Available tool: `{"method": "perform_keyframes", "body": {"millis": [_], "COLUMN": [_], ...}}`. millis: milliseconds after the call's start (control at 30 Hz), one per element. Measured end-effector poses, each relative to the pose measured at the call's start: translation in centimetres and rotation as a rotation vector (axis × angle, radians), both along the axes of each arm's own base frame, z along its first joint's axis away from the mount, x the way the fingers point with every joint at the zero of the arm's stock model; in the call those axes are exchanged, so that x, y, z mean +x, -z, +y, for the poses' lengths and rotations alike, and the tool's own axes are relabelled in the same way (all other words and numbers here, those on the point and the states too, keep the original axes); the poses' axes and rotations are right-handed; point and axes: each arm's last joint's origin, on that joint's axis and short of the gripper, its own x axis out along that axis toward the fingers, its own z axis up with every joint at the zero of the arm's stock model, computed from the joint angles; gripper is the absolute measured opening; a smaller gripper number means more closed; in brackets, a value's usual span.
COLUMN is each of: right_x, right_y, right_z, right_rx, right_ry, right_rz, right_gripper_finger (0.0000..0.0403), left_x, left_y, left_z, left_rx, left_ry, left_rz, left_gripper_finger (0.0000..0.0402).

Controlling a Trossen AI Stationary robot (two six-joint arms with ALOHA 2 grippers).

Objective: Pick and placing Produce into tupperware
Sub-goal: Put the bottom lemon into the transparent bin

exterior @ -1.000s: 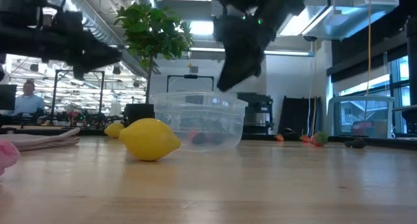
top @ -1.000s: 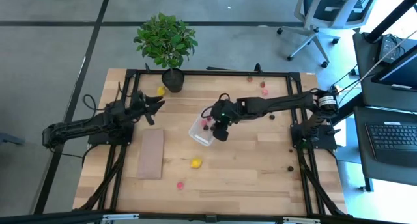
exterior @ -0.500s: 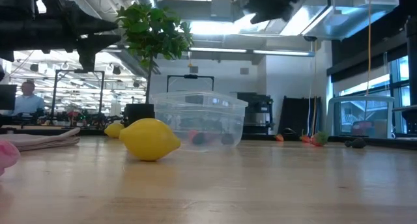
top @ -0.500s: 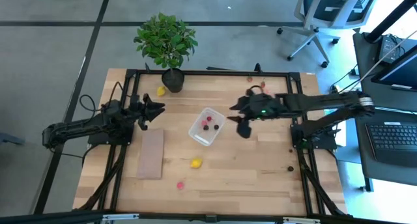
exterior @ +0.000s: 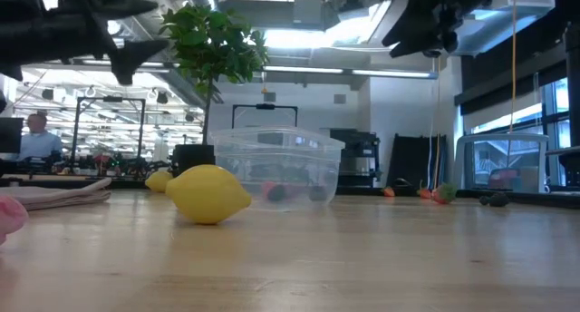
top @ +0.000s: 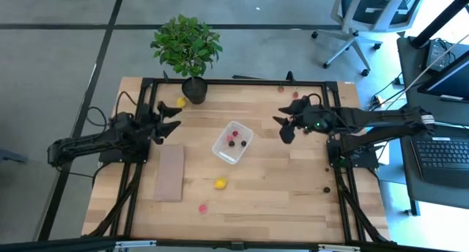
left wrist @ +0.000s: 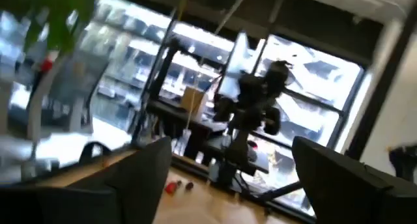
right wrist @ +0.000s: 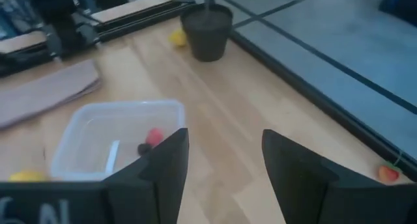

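Observation:
The tupperware (top: 233,142), a clear tub, stands mid-table on its base, with a red piece (right wrist: 154,135) and dark pieces (top: 231,143) of produce inside. On the table lie a yellow lemon (top: 220,183), a pink piece (top: 203,207) and a yellow piece (top: 181,102) beside the plant pot. My right gripper (top: 286,127) hangs open in the air to the right of the tub, tipped down toward it and holding nothing (right wrist: 225,159). My left gripper (top: 174,116) stands open and holds nothing, raised above the table's left side.
A folded tan cloth (top: 170,173) lies left of the tub. A potted plant (top: 187,47) stands at the far edge. Small red pieces (top: 295,95) lie at the far right, dark ones (top: 327,189) near the right edge. Bare wood stretches between the tub and the right arm.
My right gripper has drawn back from above the tub toward the table's right edge and risen, leaving the tub uncovered. My left gripper has opened and tipped upward, staying near its place at the left.

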Motion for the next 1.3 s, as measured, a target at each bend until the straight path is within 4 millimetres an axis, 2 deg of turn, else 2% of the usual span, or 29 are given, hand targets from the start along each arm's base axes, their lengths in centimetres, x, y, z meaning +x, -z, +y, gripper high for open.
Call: {"method": "perform_keyframes", "body": {"millis": [100, 267, 367, 467, 600, 767, 933, 1167, 1300], "right_x": [0.0, -0.2, -0.4, -0.5, -0.6, -0.5, -0.5, -1.1, -1.4], "right_y": [0.1, 0.1, 0.1, 0.1, 0.2, 0.2, 0.3, 1.3, 1.5], "right_z": [-0.7, -2.1, -2.9, -3.4, -3.6, -3.5, -3.4, -3.2, -3.1], "right_rx": [-0.009, -0.048, -0.073, -0.085, -0.084, -0.109, -0.102, -0.069, -0.064], "right_ry": [0.028, 0.127, 0.191, 0.208, 0.214, 0.174, 0.112, 0.074, 0.07], "right_rz": [-0.004, 0.01, 0.021, 0.034, 0.04, 0.066, 0.093, 0.206, 0.245], "right_gripper_finger": [0.0197, 0.0197, 0.0197, 0.0197, 0.0197, 0.0197, 0.0197, 0.0197, 0.0197], "left_x": [-0.1, 1.3, 3.4, 6.2, 9.6, 13.1, 15.7, 18.9, 20.7], "left_y": [-1.5, -3.9, -5.7, -6.2, -5.2, -5.1, -5.7, -3.8, -2.8], "left_z": [-0.3, -0.6, -1.1, -1.8, -3.9, -7.6, -11.3, -15.2, -17.0], "left_rx": [0.102, 0.083, 0.113, 0.107, 0.08, 0.098, 0.067, -0.092, -0.2], "left_ry": [0.049, 0.135, 0.184, 0.233, 0.3, 0.323, 0.234, 0.127, 0.082], "left_rz": [0.04, 0.338, 0.428, 0.568, 0.804, 0.895, 0.94, 1.169, 1.221], "left_gripper_finger": [0.0317, 0.0312, 0.0311, 0.031, 0.031, 0.031, 0.031, 0.031, 0.031]}}
